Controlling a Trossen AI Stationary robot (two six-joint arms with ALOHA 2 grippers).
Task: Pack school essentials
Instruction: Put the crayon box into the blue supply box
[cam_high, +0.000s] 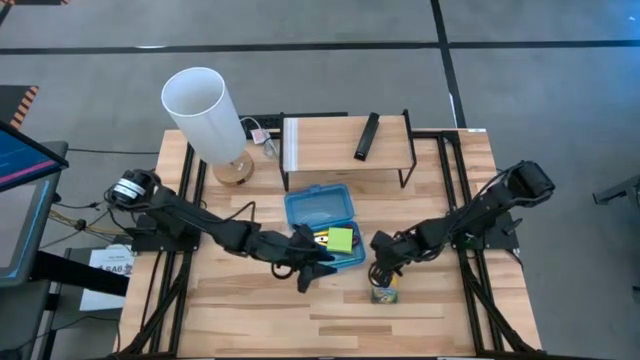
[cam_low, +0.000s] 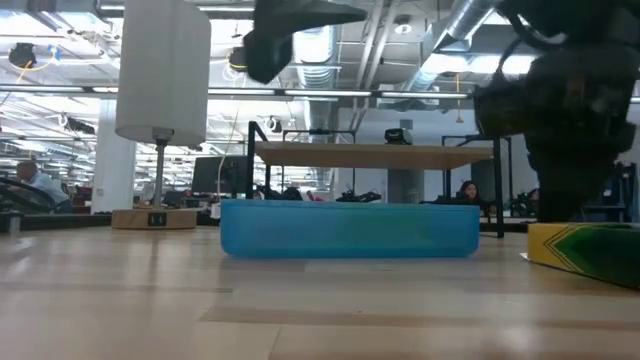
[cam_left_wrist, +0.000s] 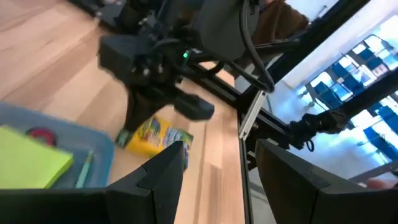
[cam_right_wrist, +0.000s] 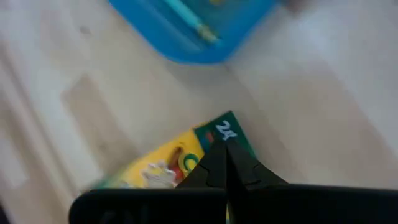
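We see the right gripper (cam_high: 384, 272), fingers pressed together, poised over the crayon box (cam_high: 385, 293) lying on the bench (cam_high: 250, 320) beside the blue case (cam_high: 325, 225), likely to nudge it; the left gripper (cam_high: 312, 262) waits, fingers spread.

The near strip of the table (cam_high: 330, 325) lies free. The blue box (cam_high: 322, 228) sits mid-table, the crayon box (cam_high: 385, 293) to its right, the wooden shelf (cam_high: 345, 140) behind, and the white cylinder (cam_high: 205, 112) far left.
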